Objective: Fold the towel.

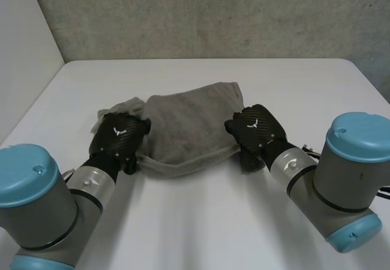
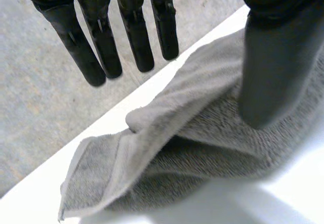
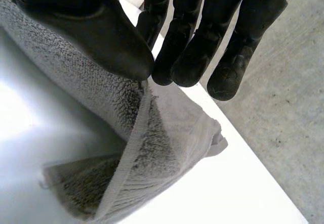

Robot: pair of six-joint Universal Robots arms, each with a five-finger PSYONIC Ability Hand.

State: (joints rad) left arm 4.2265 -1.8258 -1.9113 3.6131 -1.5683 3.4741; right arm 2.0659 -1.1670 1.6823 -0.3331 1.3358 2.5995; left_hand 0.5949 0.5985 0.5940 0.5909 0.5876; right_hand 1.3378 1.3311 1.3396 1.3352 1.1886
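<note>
Grey towel [image 1: 189, 124] lay near the middle of the white table [image 1: 201, 221], already doubled over itself into a rough slab, with its rounded fold toward the robot and its looser edges toward the grey wall [image 1: 213, 14]. A crumpled bit of the cloth stuck out past the left side, just beyond the left hand [image 1: 119, 135]. That hand sat at the towel's left end, back of the hand up. In the left wrist view its fingers [image 2: 101, 47] were straight, held close side by side, clear of the cloth and well apart from the thumb [image 2: 273, 72]. The thumb tip hovered above the upper layer of the towel [image 2: 202, 133]. Nothing was caught between thumb and fingers, so the hand was spread and not gripping. Beside the thumb the towel showed two layers, the top one rolled back in a soft ridge, with a hemmed corner lying flat on the table. The right hand [image 1: 256, 127] sat at the towel's right end, near the front corner. In the right wrist view the thumb [image 3: 96, 32] and the fingertips [image 3: 172, 67] came together, and the hemmed edge of the towel [image 3: 152, 153] ran up into the spot where they met. The hand was pinching that edge. Below the pinch the cloth fell away in a loose fold to the table, a corner tucked underneath. Both arms reached in from the near side, one at each end of the towel.
</note>
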